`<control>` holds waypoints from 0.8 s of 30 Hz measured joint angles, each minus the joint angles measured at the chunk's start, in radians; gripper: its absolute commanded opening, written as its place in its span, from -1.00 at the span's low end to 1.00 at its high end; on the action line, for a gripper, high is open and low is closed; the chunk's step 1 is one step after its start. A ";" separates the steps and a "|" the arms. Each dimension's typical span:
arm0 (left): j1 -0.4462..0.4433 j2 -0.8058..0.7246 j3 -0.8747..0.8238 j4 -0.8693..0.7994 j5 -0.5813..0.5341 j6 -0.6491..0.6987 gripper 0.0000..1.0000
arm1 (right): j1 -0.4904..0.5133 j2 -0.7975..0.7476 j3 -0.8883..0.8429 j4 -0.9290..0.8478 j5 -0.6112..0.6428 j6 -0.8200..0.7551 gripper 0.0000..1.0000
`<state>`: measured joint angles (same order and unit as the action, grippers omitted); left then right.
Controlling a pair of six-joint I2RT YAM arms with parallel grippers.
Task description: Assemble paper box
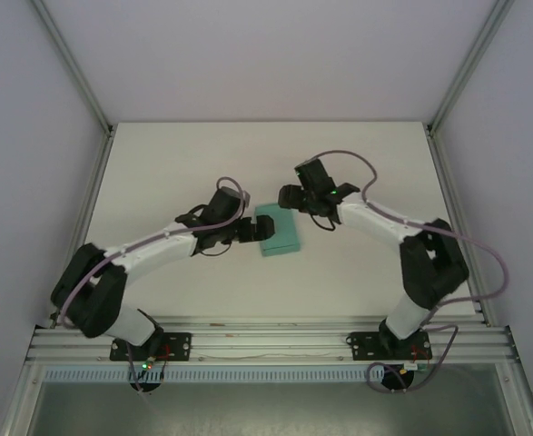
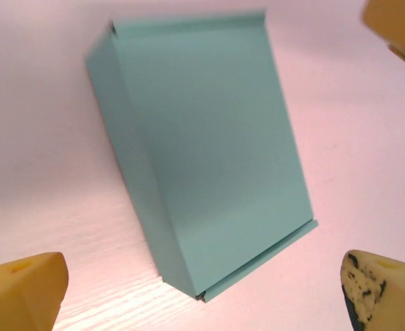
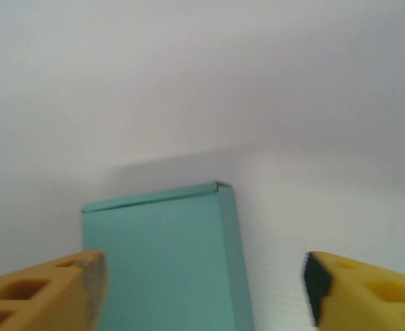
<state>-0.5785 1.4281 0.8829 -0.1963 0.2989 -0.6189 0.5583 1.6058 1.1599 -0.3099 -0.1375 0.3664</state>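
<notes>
Two robot arms reach in over a big white table point(image 1: 157, 173). The left arm point(image 1: 148, 252) comes in from the lower left of the top picture. The right arm point(image 1: 389, 227) comes in from the lower right.

Between them, near the middle of the table, lies the paper box point(image 1: 277, 231). It is teal-green and folded up into a small closed box, and it lies flat on its wide side.

The left gripper point(image 1: 246, 229) sits over the left edge of the paper box in the top picture. In the left wrist picture its two yellow fingers point(image 2: 23, 289) sit far apart in the lower corners, with the paper box in the middle, a bit tilted. They do not touch it. This gripper is let go, spread wide, and it holds nothing.

The right gripper point(image 1: 293, 195) sits by the upper right corner of the paper box in the top picture. In the right wrist picture its fingers are spread apart too. The paper box is at the bottom, a bit left of the middle. One finger is in front of its lower left corner, and I cannot tell if it touches. The other is off to the right, past some bare table. It squeezes nothing.
</notes>
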 measured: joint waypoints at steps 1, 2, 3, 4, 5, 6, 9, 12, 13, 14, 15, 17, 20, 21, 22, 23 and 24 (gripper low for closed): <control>0.010 -0.041 0.006 -0.019 -0.039 0.014 1.00 | -0.012 -0.051 -0.015 0.004 0.008 -0.008 0.99; 0.028 -0.078 0.006 -0.029 -0.069 0.027 1.00 | -0.025 -0.105 -0.035 0.009 0.021 -0.021 1.00; 0.053 -0.111 0.006 -0.038 -0.094 0.039 1.00 | -0.039 -0.154 -0.056 0.013 0.036 -0.032 1.00; 0.099 -0.149 0.004 -0.040 -0.122 0.050 1.00 | -0.058 -0.209 -0.086 0.024 0.057 -0.046 0.99; 0.143 -0.177 -0.003 -0.035 -0.153 0.059 1.00 | -0.076 -0.257 -0.116 0.034 0.080 -0.061 1.00; 0.200 -0.206 -0.020 -0.019 -0.186 0.072 1.00 | -0.097 -0.302 -0.148 0.045 0.107 -0.077 1.00; 0.358 -0.253 -0.095 0.036 -0.304 0.111 1.00 | -0.183 -0.410 -0.256 0.079 0.191 -0.125 1.00; 0.466 -0.247 -0.180 0.106 -0.398 0.169 1.00 | -0.278 -0.472 -0.397 0.176 0.279 -0.170 1.00; 0.493 -0.241 -0.218 0.148 -0.433 0.196 1.00 | -0.308 -0.484 -0.458 0.228 0.312 -0.186 1.00; 0.509 -0.235 -0.249 0.187 -0.459 0.219 1.00 | -0.331 -0.489 -0.512 0.273 0.339 -0.201 1.00; 0.522 -0.227 -0.283 0.229 -0.480 0.246 1.00 | -0.353 -0.488 -0.565 0.326 0.361 -0.215 1.00; 0.539 -0.206 -0.343 0.322 -0.518 0.303 1.00 | -0.391 -0.473 -0.665 0.433 0.396 -0.242 1.00; 0.542 -0.175 -0.415 0.473 -0.555 0.371 1.00 | -0.424 -0.440 -0.780 0.628 0.419 -0.295 1.00; 0.542 -0.169 -0.440 0.528 -0.563 0.393 1.00 | -0.431 -0.423 -0.805 0.691 0.419 -0.312 1.00; 0.542 -0.161 -0.467 0.587 -0.568 0.415 1.00 | -0.436 -0.401 -0.824 0.756 0.419 -0.327 1.00; 0.542 -0.154 -0.493 0.648 -0.569 0.436 1.00 | -0.443 -0.377 -0.835 0.811 0.417 -0.339 1.00; 0.542 -0.145 -0.516 0.703 -0.569 0.453 1.00 | -0.451 -0.347 -0.842 0.864 0.409 -0.346 1.00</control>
<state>-0.0364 1.2827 0.3672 0.5064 -0.2699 -0.1658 0.1074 1.2587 0.3176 0.5541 0.2714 0.0200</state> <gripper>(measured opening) 0.998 0.998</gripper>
